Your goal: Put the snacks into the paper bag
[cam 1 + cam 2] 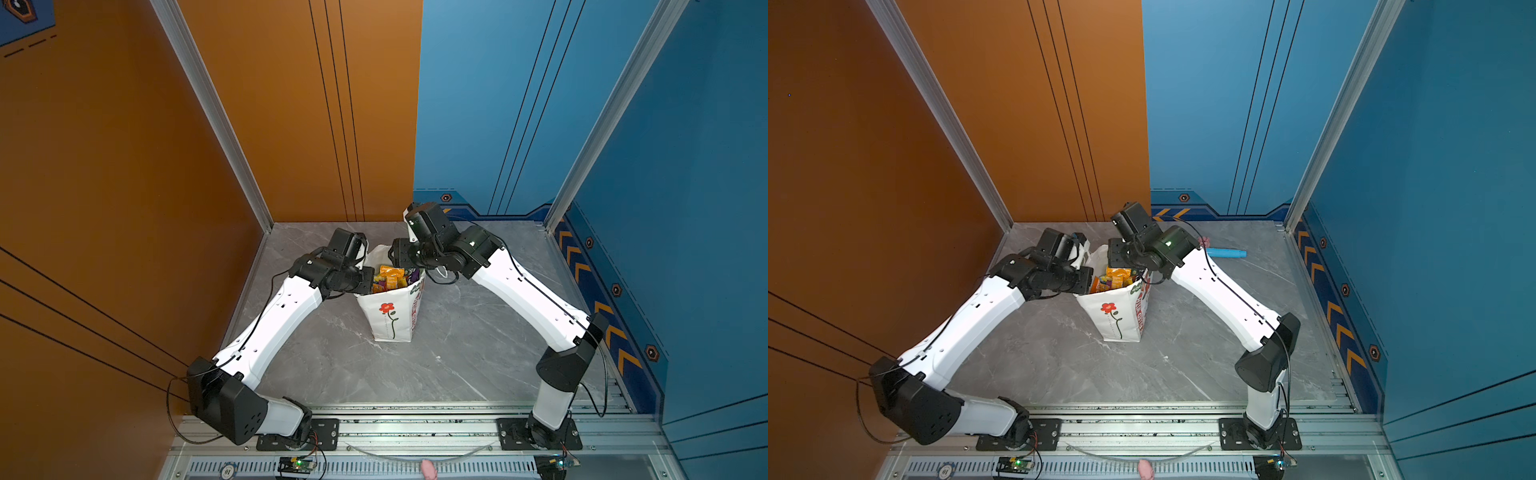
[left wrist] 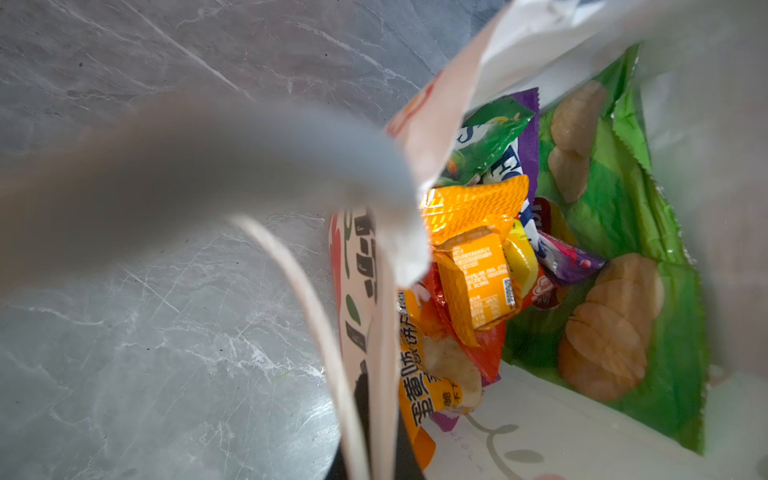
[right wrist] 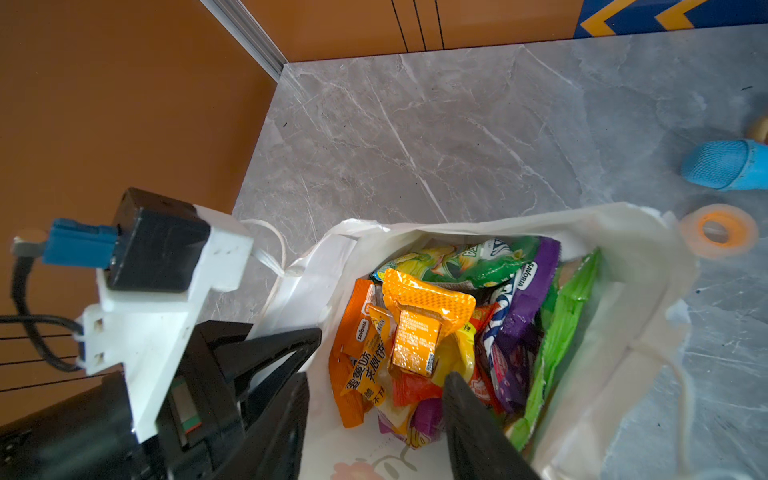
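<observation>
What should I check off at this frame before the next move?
1. The paper bag stands upright: ok.
2. The left claw is shut on the bag's rim, holding the mouth open: ok.
3. The right claw is open above the bag mouth, nothing between its fingers: ok.
4. The snacks lie inside the bag, an orange packet on top: ok.
5. No packet remains on the table: cannot tell; the arms hide part of it. The visible part holds a blue cylinder and a tape roll, no packets.
</observation>
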Controlling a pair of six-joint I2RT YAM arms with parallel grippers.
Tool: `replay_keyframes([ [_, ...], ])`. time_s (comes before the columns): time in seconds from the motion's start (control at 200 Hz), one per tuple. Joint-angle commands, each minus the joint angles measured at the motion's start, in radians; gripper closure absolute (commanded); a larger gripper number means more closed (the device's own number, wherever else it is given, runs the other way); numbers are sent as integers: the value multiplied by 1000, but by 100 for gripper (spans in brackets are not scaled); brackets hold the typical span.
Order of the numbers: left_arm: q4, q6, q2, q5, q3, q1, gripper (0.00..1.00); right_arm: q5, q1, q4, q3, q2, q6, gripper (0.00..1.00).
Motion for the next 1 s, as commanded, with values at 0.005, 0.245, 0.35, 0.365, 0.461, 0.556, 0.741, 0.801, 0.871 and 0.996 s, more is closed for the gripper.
replay_keyframes([
  [0.005, 85, 19, -28, -37, 10, -4, 100, 35, 14, -66, 51, 2, -29, 44],
  [0.245, 85, 19, -28, -41, 8, -4, 100, 124, 19, -108, 69, -49, -52, 41],
  [0.35, 85, 19, -29, -40, 9, -4, 100, 212, 13, -147, 68, -60, -65, 37],
  [0.365, 85, 19, -29, -40, 10, -4, 100, 224, 12, -154, 68, -62, -66, 37],
  [0.461, 85, 21, -31, -43, 8, -4, 100, 288, 3, -190, 62, -65, -62, 36],
  [0.556, 85, 21, -32, -43, 8, -4, 100, 355, 1, -215, 49, -58, -55, 34],
  [0.741, 85, 23, -33, -38, 8, -5, 100, 374, -10, -266, 29, 3, -32, 32],
  [0.801, 85, 23, -33, -37, 9, -4, 100, 360, -11, -274, 25, 25, -29, 32],
  [0.871, 85, 23, -32, -32, 10, -4, 98, 347, -8, -281, 24, 43, -28, 33],
  [0.996, 85, 17, -39, -1, 11, 2, 86, 325, -5, -284, 24, 65, -33, 37],
])
